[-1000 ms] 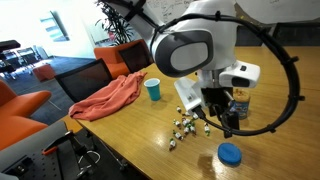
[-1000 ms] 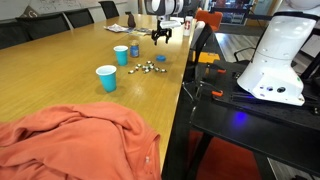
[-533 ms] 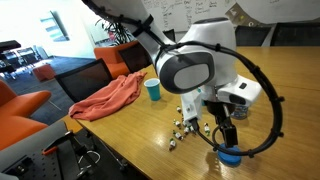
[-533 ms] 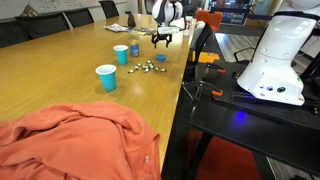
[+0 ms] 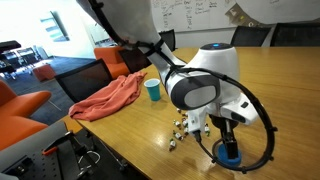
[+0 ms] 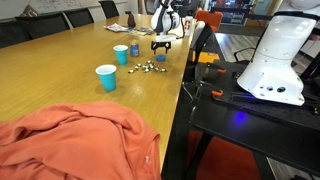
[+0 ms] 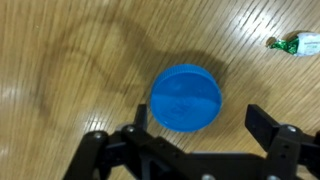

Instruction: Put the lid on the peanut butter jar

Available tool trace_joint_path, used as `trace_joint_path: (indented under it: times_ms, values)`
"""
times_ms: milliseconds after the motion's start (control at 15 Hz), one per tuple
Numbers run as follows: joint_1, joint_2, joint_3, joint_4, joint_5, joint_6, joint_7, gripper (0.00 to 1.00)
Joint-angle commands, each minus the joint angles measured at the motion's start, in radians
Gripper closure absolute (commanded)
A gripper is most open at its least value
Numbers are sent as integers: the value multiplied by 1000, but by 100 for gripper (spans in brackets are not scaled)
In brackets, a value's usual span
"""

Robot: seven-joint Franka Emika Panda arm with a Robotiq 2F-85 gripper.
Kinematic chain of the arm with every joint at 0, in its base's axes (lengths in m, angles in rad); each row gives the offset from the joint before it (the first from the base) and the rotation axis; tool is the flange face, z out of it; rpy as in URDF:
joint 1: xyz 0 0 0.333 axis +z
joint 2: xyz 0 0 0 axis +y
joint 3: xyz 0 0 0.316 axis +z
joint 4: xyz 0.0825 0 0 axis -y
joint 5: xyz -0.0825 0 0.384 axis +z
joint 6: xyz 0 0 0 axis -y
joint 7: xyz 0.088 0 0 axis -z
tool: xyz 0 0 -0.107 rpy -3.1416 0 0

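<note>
Lid, the flat round bright blue plastic disc [image 7: 186,98], lies on the wooden table [image 7: 60,60] right under the gripper [image 7: 200,122], between its spread fingers, with no contact that I can see. A second ago the gripper hung higher, already roughly above the lid; now it's dropped low. Wrist points straight down, jaws wide apart.

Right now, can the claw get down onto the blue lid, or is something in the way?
Probably yes. The claw hangs open right above the lid, which lies flat on the table; the nearest wrapped candy sits well off to one side.
</note>
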Motion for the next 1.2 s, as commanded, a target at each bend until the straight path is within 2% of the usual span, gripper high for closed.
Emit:
trace_joint_path:
  times_ms: [0,467,1133]
  values:
    - [11,61,-20,82,28,-37,39,0]
    - [5,119,-23,139,35,-51,53,0]
    - [-15,124,-5,144,57,-54,39,0]
